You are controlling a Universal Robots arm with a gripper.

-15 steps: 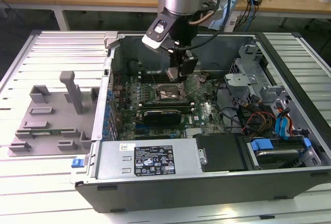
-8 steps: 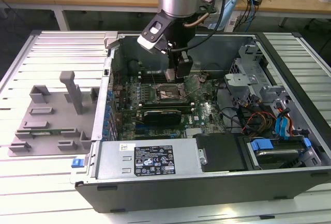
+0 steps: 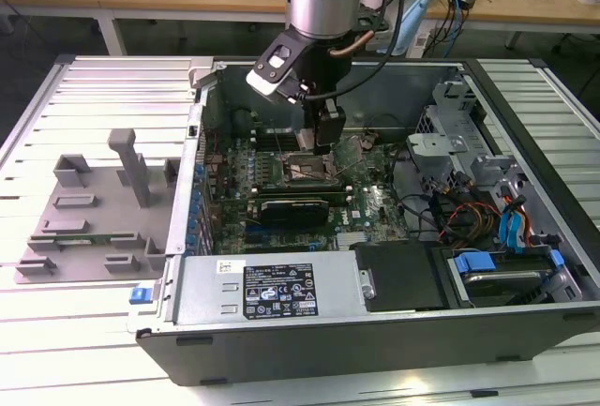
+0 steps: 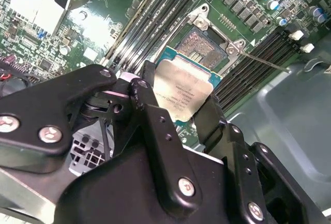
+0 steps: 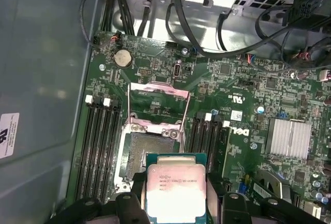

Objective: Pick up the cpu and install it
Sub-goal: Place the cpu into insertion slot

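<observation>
A robot arm reaches into an open computer case (image 3: 394, 340). Its black gripper (image 4: 177, 102) is clamped by two fingers (image 4: 146, 92) on opposite edges of the cpu (image 5: 176, 193), a silvery square chip with a green rim. The cpu hangs over one edge of the open socket (image 5: 150, 154) on the motherboard (image 5: 248, 94) and does not look seated.

Likely risks: a chip lowered off-centre or tilted could bend the socket's contacts or catch on its metal frame, and a loose grip could drop it.

The raised load plate (image 5: 158, 97) stands at the socket's far side, and a thin lever (image 4: 264, 61) juts out beside it. Memory slots (image 5: 101, 141) flank the socket closely on both sides. Cables (image 5: 207, 48) hang further off. The room straight above the socket looks free.
</observation>
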